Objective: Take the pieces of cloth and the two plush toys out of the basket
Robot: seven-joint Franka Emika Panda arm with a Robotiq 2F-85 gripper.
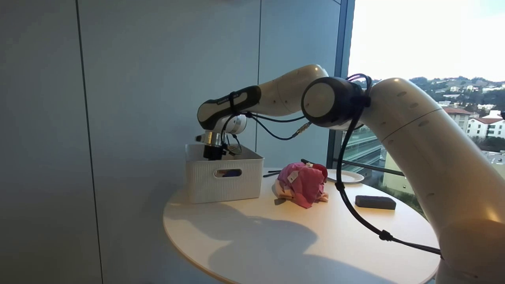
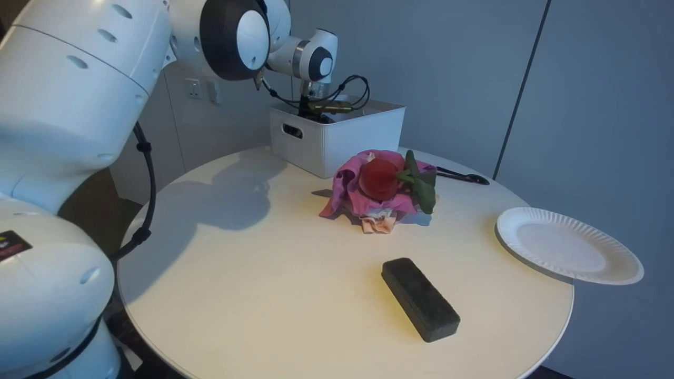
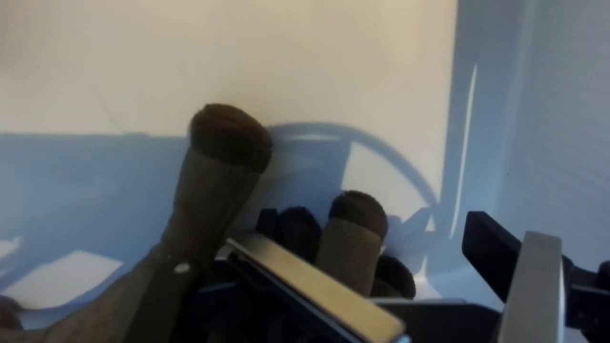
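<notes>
The white basket [image 1: 225,190] stands at the table's far side, also in an exterior view [image 2: 363,143]; its wall shows in the wrist view [image 3: 562,119]. My gripper [image 3: 371,224] reaches down inside it; its fingers stand apart. A brown plush toy [image 3: 205,190] lies on the basket floor. A brown limb with a dark rounded end [image 3: 352,252] lies between the fingers and does not appear pinched. Outside, pink cloth [image 1: 305,183] [image 2: 345,181] lies heaped over peach cloth [image 2: 378,223]. A red round soft thing with green leaves [image 2: 378,180] rests on top.
A dark grey block [image 1: 375,202] [image 2: 420,299] lies on the table [image 2: 263,295]. A white plate [image 1: 347,176] [image 2: 561,247] sits at the table's edge, overhanging it. A black utensil [image 2: 463,176] lies behind the cloth heap. A grey wall is close behind the basket.
</notes>
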